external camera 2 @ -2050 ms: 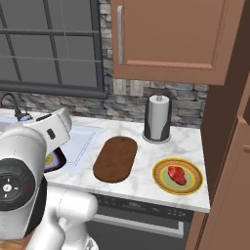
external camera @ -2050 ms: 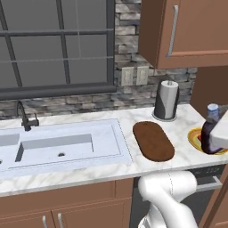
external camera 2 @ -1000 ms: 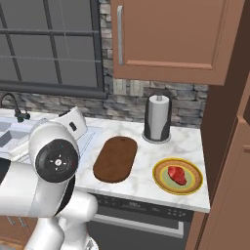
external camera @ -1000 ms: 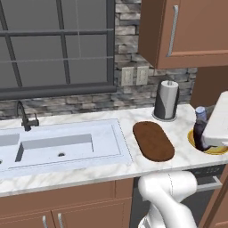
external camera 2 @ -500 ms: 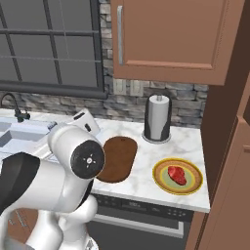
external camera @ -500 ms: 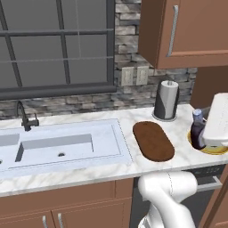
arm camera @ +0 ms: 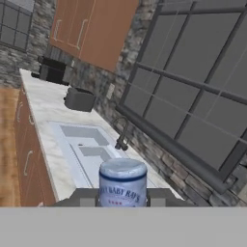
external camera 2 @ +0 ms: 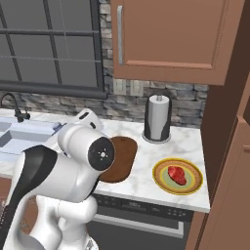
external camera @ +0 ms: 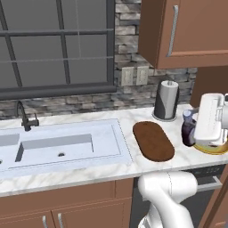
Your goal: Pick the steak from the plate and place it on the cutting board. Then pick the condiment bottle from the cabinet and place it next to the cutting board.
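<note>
Lighting: even and flat around me (rendered look); shadows faint, no glare; my hand camera's picture slightly soft.

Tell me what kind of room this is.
A home kitchen, rendered rather than real: a marble counter with a built-in sink and faucet, wooden wall cabinets above, and a paper towel roll against the stone backsplash.
</note>
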Motion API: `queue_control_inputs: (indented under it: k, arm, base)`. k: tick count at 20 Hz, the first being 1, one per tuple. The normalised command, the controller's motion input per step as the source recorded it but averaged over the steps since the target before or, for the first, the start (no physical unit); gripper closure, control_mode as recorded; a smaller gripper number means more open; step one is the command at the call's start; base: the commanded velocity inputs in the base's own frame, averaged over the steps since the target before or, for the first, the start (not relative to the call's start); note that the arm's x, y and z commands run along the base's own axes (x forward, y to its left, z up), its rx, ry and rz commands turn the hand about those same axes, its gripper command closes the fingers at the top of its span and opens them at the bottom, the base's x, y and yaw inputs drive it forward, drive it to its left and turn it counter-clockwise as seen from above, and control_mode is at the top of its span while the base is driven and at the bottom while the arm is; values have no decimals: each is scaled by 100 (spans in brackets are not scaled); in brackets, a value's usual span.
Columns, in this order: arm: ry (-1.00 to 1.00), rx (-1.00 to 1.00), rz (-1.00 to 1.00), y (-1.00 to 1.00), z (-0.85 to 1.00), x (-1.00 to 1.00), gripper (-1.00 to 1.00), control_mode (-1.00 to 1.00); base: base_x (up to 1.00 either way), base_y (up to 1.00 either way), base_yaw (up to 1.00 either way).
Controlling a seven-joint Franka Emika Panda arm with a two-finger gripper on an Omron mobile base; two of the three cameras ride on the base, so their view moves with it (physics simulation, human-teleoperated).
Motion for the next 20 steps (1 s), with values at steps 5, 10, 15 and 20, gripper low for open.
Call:
queue_control_inputs:
  k: [5, 10, 15, 20]
  arm:
    - [-11, 0, -5, 5, -49, 29, 100, -100]
    - [-8, 0, -9, 0, -52, 31, 100, -100]
    - [-5, 2, -10, 7, -46, 28, 100, -100]
    - [-4, 3, -9, 2, -40, 29, 100, -100]
  base:
    - [0, 0, 0]
    - [0, 0, 0]
    - [0, 0, 0]
    - [0, 0, 0]
